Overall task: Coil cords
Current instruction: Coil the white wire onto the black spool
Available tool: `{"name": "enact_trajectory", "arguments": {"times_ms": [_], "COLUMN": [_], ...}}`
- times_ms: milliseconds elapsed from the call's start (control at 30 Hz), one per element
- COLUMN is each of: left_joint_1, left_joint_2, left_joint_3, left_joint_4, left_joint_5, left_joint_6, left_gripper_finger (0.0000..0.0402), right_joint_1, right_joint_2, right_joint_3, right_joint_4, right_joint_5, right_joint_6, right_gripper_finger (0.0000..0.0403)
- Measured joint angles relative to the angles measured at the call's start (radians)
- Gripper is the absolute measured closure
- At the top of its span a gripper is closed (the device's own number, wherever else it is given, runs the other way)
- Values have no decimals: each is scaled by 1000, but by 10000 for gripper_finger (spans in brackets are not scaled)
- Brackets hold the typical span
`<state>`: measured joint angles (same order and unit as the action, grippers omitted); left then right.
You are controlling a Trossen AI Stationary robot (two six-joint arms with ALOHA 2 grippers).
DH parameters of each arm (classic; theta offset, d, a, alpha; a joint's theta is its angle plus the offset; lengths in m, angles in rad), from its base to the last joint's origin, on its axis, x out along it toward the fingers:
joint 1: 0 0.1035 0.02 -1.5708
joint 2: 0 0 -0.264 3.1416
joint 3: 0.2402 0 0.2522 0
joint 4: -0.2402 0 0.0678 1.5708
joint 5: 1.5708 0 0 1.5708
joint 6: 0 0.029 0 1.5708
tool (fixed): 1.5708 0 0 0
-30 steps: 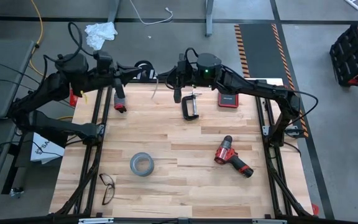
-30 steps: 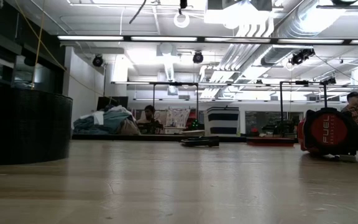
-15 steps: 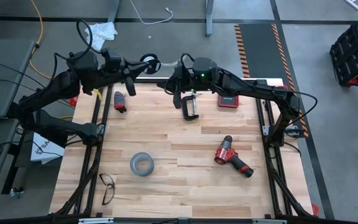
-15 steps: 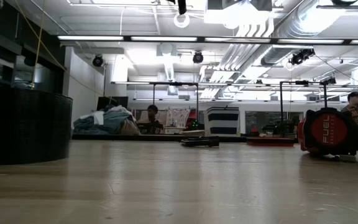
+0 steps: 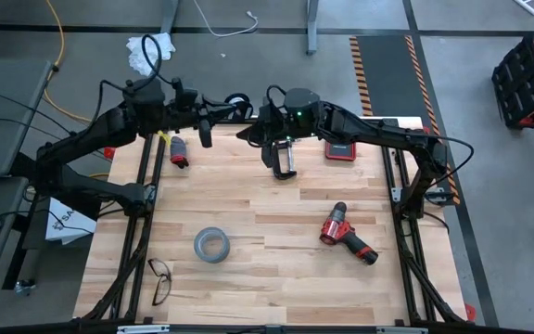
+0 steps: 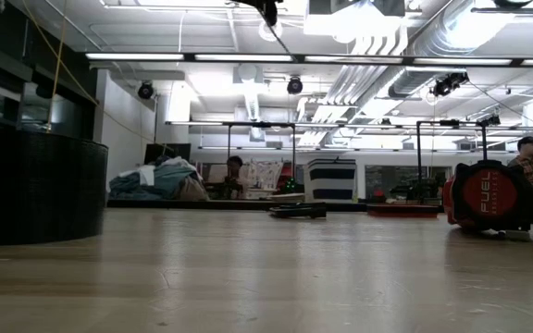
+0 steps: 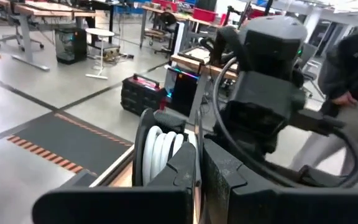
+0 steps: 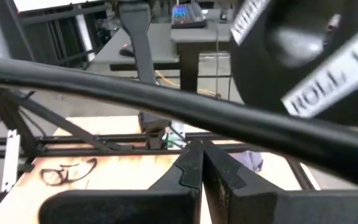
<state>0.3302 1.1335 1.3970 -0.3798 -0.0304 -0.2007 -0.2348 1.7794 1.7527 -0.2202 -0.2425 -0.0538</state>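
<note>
Both arms meet high over the table's far edge. Left gripper closed, fingers pinched together, the rim of the cord's black disc between them; the white cord on its black disc sits just ahead of its tips, towards the right arm. Right gripper closed too, empty, pointing at the left one. Clamp just beside right gripper, tape roll and drill well apart.

Two dark arms raised over the bench's far edge, left hand closed, right hand closed, fingertips facing each other, near together.
</note>
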Motion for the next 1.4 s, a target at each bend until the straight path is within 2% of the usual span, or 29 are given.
{"name": "enact_trajectory", "arguments": {"times_ms": [367, 567, 867, 1067, 1200, 1400], "left_joint_1": [-1, 12, 98, 160, 177, 180], "left_joint_2": [-30, -49, -197, -287, -298, -296], "left_joint_3": [-112, -112, -112, -112, -112, -112], "left_joint_4": [203, 278, 115, 53, 43, 2], "left_joint_5": [7, 149, 168, 137, 126, 243], "left_joint_6": [-26, -34, 28, 59, 73, 68], "left_gripper_finger": [397, 397, 397, 397, 397, 397], "right_joint_1": [0, 3, 51, 108, 149, 176], "right_joint_2": [0, 0, 0, 0, 0, -2], "right_joint_3": [0, 0, 0, 0, 0, 0], "right_joint_4": [-34, -63, -56, 7, 106, 150], "right_joint_5": [-27, -30, -56, -56, -21, 205], "right_joint_6": [-14, 7, 52, 54, 79, 59], "right_gripper_finger": [403, 403, 402, 399, 362, 264]}}
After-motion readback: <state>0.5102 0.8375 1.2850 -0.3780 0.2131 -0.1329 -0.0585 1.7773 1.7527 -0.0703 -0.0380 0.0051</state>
